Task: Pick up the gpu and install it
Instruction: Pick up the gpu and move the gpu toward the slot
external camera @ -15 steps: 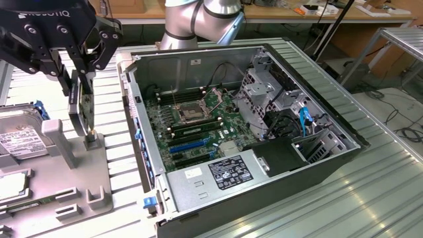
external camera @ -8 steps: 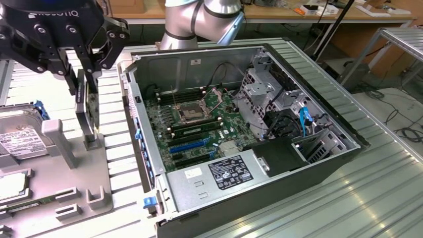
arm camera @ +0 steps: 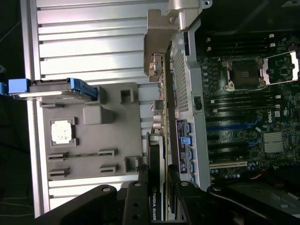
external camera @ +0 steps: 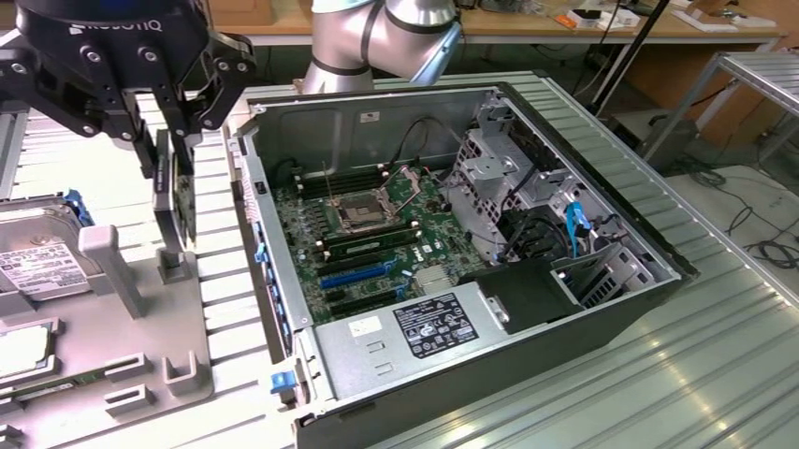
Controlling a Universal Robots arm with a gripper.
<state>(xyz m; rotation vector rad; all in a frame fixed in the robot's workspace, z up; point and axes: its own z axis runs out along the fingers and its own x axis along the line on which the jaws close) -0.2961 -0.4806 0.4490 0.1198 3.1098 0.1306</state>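
Gpu (external camera: pixel 175 215) (arm camera: pixel 154 154) hangs on edge, its flat faces vertical, over the gap between the grey fixture tray (external camera: pixel 150 355) (arm camera: pixel 117 150) that lies on the ribbed metal table (external camera: pixel 600 374) at the exterior view's left and the open computer case (external camera: pixel 649 281). The gripper (external camera: pixel 171 164) (arm camera: pixel 157 187) comes down from above and pinches the gpu across its thickness, with one black finger (arm camera: pixel 136 201) pressed on each face near the upper edge. In the exterior view the card's lower edge hangs well above the small grey holder posts (external camera: pixel 175 267) of the tray, clear of them. In the wrist view the card appears edge-on, with pale lettering on its dark body between the fingers and its silvery end bracket (arm camera: pixel 159 42) at the far end, just beside the side wall of the case. The case lies on its side with the cover off, showing the green motherboard (external camera: pixel 374 220) (arm camera: pixel 243 108), whose blue and black expansion slots (external camera: pixel 355 276) have no card in them. On the tray, well apart from the gpu, a silver hard drive (external camera: pixel 37 262) (arm camera: pixel 51 89) with blue side rails stands in its cradle, and a square processor chip (arm camera: pixel 63 132) lies flat in a recess. The robot's silver arm (external camera: pixel 374 37) rises behind the case.
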